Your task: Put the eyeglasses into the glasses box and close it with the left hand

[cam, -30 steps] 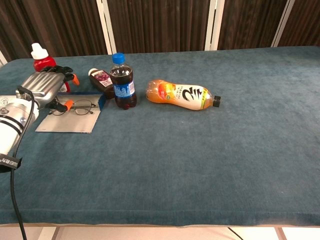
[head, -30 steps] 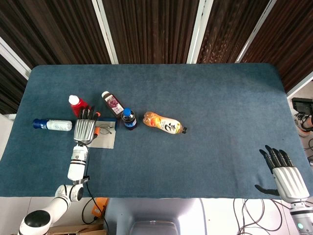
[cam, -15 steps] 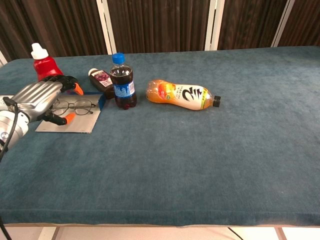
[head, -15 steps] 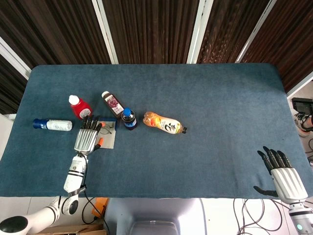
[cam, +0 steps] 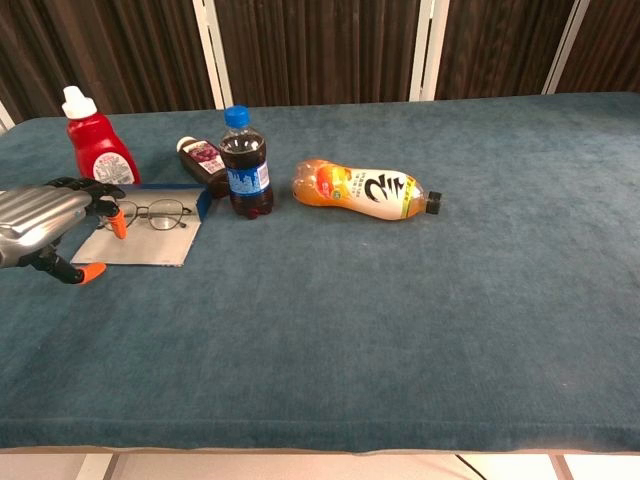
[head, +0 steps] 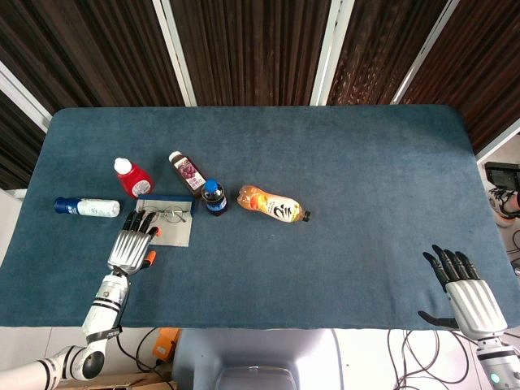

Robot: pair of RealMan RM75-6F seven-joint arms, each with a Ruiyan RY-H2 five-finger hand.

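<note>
The thin-framed eyeglasses (head: 171, 214) (cam: 156, 213) lie on the open glasses box (head: 176, 233) (cam: 148, 247), a flat grey panel with a blue edge at its far side. My left hand (head: 132, 247) (cam: 42, 224) hovers just left of the box's near corner. Its fingers are spread, their tips reach the box's left edge, and it holds nothing. My right hand (head: 465, 291) is open at the table's near right corner, seen only in the head view.
A red bottle (head: 130, 177) (cam: 96, 148) stands behind the box. A white bottle (head: 88, 207) lies to the left. A dark juice bottle (head: 187, 172) (cam: 203, 160), a cola bottle (head: 214, 197) (cam: 245, 165) and a lying orange bottle (head: 272, 204) (cam: 360, 190) sit to the right.
My left hand has pulled back off the box toward the near left edge, uncovering the eyeglasses, which stay on the box. The right hand has drifted slightly toward the near edge.
</note>
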